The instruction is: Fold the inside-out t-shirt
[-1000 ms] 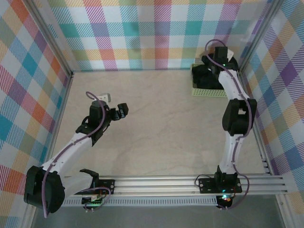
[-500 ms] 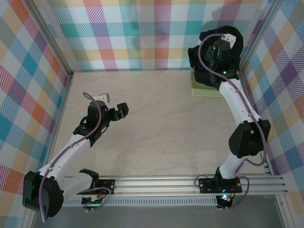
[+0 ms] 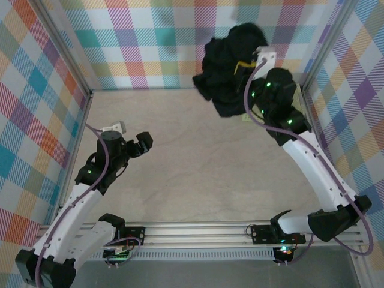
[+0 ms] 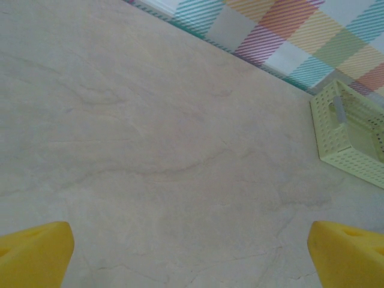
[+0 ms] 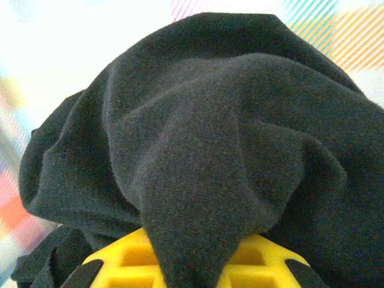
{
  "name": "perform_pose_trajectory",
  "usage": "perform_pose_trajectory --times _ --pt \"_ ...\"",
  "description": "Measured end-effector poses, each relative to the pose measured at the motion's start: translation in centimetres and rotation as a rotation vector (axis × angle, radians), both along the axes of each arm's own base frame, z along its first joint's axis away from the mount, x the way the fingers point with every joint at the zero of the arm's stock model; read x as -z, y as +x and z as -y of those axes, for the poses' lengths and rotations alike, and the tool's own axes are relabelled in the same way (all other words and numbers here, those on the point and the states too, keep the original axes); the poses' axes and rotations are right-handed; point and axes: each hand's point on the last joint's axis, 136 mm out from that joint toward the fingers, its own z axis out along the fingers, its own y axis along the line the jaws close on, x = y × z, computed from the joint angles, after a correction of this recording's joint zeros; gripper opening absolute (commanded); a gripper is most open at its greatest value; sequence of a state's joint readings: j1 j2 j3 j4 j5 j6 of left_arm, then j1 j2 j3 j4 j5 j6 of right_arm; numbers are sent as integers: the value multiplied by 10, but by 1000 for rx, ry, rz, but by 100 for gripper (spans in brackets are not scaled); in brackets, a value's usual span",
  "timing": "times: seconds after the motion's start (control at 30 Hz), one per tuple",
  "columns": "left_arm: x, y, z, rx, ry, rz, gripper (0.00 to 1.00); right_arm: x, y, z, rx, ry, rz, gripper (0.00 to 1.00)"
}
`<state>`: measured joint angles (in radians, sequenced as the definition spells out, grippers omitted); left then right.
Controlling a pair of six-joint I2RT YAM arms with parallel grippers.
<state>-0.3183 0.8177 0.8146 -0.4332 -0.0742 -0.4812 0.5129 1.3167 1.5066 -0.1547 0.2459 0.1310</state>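
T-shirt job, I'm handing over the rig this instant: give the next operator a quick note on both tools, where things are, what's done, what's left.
Right tool: shut on the black t-shirt, held bunched in the air over the far right of the table.
Left tool: open, holding nothing, above the table.
Pale green basket: far right corner, shirt not in it.
Done: shirt picked up.
Left: lay it flat, fold it.

Pale marbled counter; multicolour plaid walls on three sides; aluminium rail along near edge; bright, even light.
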Motion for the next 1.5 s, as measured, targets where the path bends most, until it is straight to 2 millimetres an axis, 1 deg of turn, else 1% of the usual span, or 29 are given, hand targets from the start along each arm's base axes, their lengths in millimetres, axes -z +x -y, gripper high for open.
perform_pose_trajectory --times 0.03,0.07,0.1,0.13,0.17,0.2,0.23,0.27,0.33,0.37,0.4,0.47,0.53,0.63,0.73,0.87,0.93,1.0,1.03,1.07,1.1,1.17,1.2,1.27,1.3,1.33,1.37,1.43,1.5 --pt "-1 -5 -2 -7 0 -2 100 23 -4 -15 -48 -28 -49 0" --pt "-1 -8 -4 -9 -2 -6 100 58 -8 -31 -102 -68 -121 0" --pt "-1 -11 -5 -11 -6 -8 100 74 -13 -43 -141 -90 -155 4" --pt "0 -14 -5 -13 -10 -16 100 115 -21 -62 -198 -142 -239 15" --pt "1 -16 -4 -8 -15 -25 100 147 -28 -75 -241 -182 -303 29" --pt "3 -17 -3 -1 -19 -33 100 174 -37 -85 -278 -224 -359 42" --pt "6 -18 -1 9 -24 -49 100 209 -50 -98 -326 -278 -437 50" --pt "10 -17 1 19 -25 -66 100 238 -63 -108 -366 -328 -500 57" --pt "20 -15 7 41 -28 -106 100 271 -82 -117 -409 -392 -578 69" --pt "28 -12 11 53 -24 -139 100 280 -90 -119 -421 -412 -600 75" --pt "35 -11 15 65 -17 -167 100 286 -96 -117 -418 -419 -619 79" --pt "51 -9 24 89 6 -234 100 292 -101 -106 -384 -415 -636 83" --pt "66 -7 36 123 32 -292 100 294 -110 -88 -345 -406 -651 84" --pt "82 -4 53 168 63 -353 100 293 -123 -61 -282 -360 -679 84" --pt "98 0 69 204 93 -406 100 303 -132 -45 -214 -307 -744 84" --pt "125 2 88 246 133 -466 97 342 -145 -22 -104 -280 -882 85" --pt "143 2 100 271 151 -502 92 367 -155 -8 -43 -262 -962 85" --pt "159 2 107 287 162 -537 85 387 -163 3 9 -254 -1029 84" --pt "167 2 110 292 165 -553 80 396 -166 7 29 -255 -1057 82" --pt "172 3 112 297 166 -565 74 403 -167 9 46 -252 -1081 75" --pt "178 3 113 303 170 -577 68 408 -168 10 56 -252 -1099 67" --pt "185 6 117 304 170 -595 48 417 -167 7 60 -250 -1126 39" --pt "187 7 118 308 170 -599 40 421 -166 5 58 -256 -1135 27" --pt "186 12 122 312 168 -599 22 424 -163 2 55 -263 -1143 8" --pt "184 14 124 310 165 -595 15 424 -161 0 53 -266 -1140 1" --pt "182 16 125 312 165 -589 6 420 -157 -2 52 -268 -1127 0" --pt "178 19 126 311 164 -582 1 416 -154 -3 52 -271 -1112 0" --pt "169 24 125 311 184 -560 0 402 -142 -4 65 -279 -1066 0" --pt "154 29 118 287 199 -529 0 383 -130 -2 82 -301 -1002 0"
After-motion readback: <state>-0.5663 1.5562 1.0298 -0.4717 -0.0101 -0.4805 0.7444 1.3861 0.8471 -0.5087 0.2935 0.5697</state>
